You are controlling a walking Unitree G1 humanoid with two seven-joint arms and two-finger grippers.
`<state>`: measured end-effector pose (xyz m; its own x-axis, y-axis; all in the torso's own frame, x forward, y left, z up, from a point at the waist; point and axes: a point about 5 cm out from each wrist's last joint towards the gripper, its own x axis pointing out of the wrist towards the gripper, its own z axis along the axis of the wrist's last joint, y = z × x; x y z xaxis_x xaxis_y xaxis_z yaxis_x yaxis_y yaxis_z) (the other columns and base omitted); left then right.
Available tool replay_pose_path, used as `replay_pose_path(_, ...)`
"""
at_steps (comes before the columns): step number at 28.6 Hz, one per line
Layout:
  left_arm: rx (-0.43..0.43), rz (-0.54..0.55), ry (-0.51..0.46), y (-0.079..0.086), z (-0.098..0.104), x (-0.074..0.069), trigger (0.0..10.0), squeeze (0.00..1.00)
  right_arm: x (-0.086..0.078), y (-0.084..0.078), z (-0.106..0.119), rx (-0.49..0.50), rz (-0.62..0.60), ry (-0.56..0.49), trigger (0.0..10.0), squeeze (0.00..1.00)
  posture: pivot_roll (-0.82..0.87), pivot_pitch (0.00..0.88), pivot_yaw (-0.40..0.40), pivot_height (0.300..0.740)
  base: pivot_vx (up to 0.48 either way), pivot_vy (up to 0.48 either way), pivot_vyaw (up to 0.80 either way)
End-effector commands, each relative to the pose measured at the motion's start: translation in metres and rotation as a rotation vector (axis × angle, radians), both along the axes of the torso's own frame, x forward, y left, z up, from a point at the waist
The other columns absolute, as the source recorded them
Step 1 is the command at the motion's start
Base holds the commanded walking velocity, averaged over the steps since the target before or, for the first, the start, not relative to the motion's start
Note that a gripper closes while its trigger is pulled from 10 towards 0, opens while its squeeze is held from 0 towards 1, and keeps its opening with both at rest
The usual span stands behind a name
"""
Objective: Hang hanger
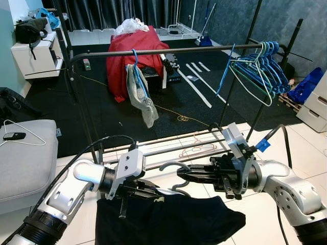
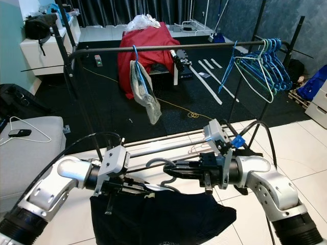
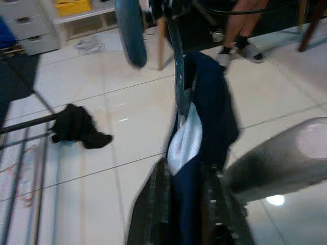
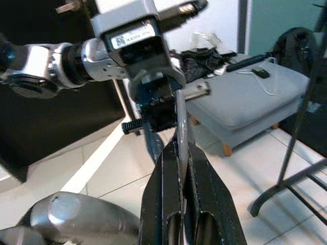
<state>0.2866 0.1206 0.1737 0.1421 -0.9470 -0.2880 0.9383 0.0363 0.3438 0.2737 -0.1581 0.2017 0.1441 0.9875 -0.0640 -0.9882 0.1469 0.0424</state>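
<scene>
Between the two arms, low in front of the robot and above the tiled floor (image 1: pixel 317 138), hung the hanger (image 1: pixel 176 178) with a dark garment (image 1: pixel 168 222) draped on it. The right gripper (image 1: pixel 188 176) reached in from the right with its fingers pressed together on the hanger's grey hook; the right wrist view showed the thin metal neck pinched between the two black fingers (image 4: pixel 202 199). The left gripper (image 1: pixel 148 191) came from the left and was clamped on the hanger's shoulder with the cloth, its fingers (image 3: pixel 153 214) closed around dark fabric and a pale patch. So the hanger's long axis ran roughly from side to side, from one gripper to the other, with the hook curling upward near the right gripper. The clothes rail (image 1: pixel 168 51) stood beyond and well above both grippers, a dark bar spanning the view from left to right, roughly parallel to the hanger. A grey garment (image 1: pixel 140 94) hung toward the rail's left part and a bunch of blue hangers (image 1: pixel 258 69) crowded its right end, leaving bare bar between them. Judging from this, the hook would need lifting up and forward over that bare stretch, and the right arm, holding the hook, seemed the one better placed to guide it.
</scene>
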Motion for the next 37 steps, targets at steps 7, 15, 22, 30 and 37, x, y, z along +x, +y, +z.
replay_pose_path(7,0.002,0.308,-0.021,0.038,-0.007,0.019,10.0,0.06,0.008,-0.009,-0.005,0.007,-0.205,-0.064,0.0,0.0,-0.13,0.07,-0.031,0.74,0.0,0.0,0.0)
replay_pose_path(15,0.177,0.46,0.224,0.084,-0.036,0.002,10.0,0.0,0.028,-0.021,-0.012,-0.073,-0.471,-0.168,0.0,0.0,-0.13,0.079,-0.035,0.74,0.0,0.0,0.0)
replay_pose_path(22,-0.087,0.589,0.268,0.07,-0.031,0.007,10.0,0.03,0.052,-0.024,0.011,0.113,-0.766,-0.256,0.0,0.0,-0.12,0.082,-0.035,0.74,0.0,0.0,0.0)
replay_pose_path(30,-0.336,0.93,0.337,0.032,-0.044,0.026,10.0,0.0,0.053,-0.005,0.013,0.191,-0.72,-0.216,0.0,0.0,-0.12,0.088,-0.036,0.74,0.0,0.0,0.0)
replay_pose_path(37,-0.359,0.913,0.343,-0.002,-0.049,0.025,10.0,0.0,0.067,-0.007,0.028,0.305,-1.008,-0.279,0.0,0.0,-0.13,0.093,-0.037,0.74,0.0,0.0,0.0)
